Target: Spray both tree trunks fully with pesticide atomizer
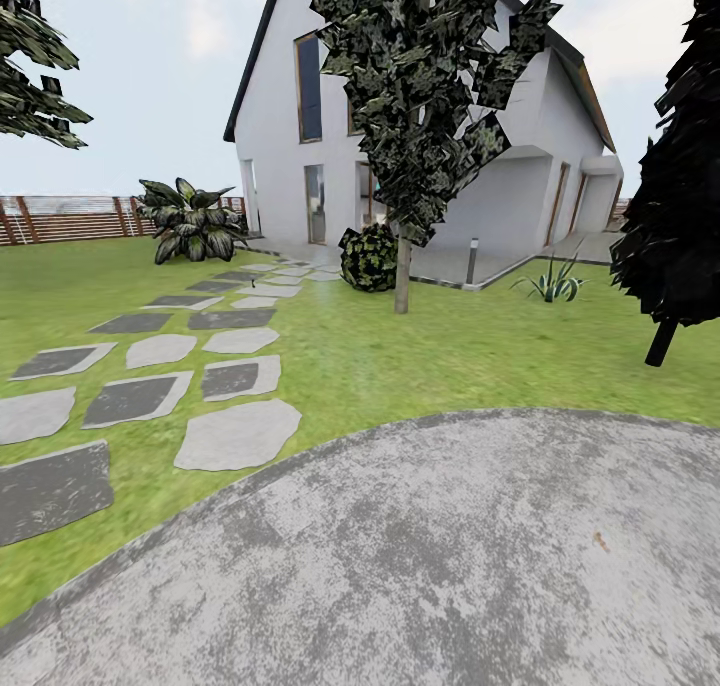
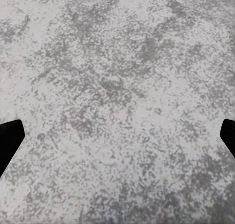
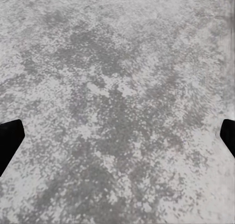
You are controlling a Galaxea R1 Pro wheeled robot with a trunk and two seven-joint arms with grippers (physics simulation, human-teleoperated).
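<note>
The pesticide atomizer is out of view. One tree [image 1: 420, 86] with jagged dark green foliage stands on the lawn before the house, its pale grey-brown trunk [image 1: 402, 278] far off. More such foliage [image 1: 30, 76] juts in at the upper left, its trunk out of view. In the left wrist view my left gripper [image 2: 117, 140] is open over the speckled grey paving [image 2: 117, 77], with dark fingertips [image 2: 10, 140] at both edges. My right gripper [image 3: 117, 140] is open the same way over the paving [image 3: 117, 87], nothing between its fingers [image 3: 10, 138].
The rounded grey paving [image 1: 420, 556] covers the near ground, with a tiny brownish speck [image 1: 600, 541] on it. Stepping stones [image 1: 150, 376] lead across the grass to the white house [image 1: 290, 116]. A black-leaved tree [image 1: 675, 166] stands at right, a round bush [image 1: 368, 258] near the trunk, a slat fence [image 1: 70, 218] far left.
</note>
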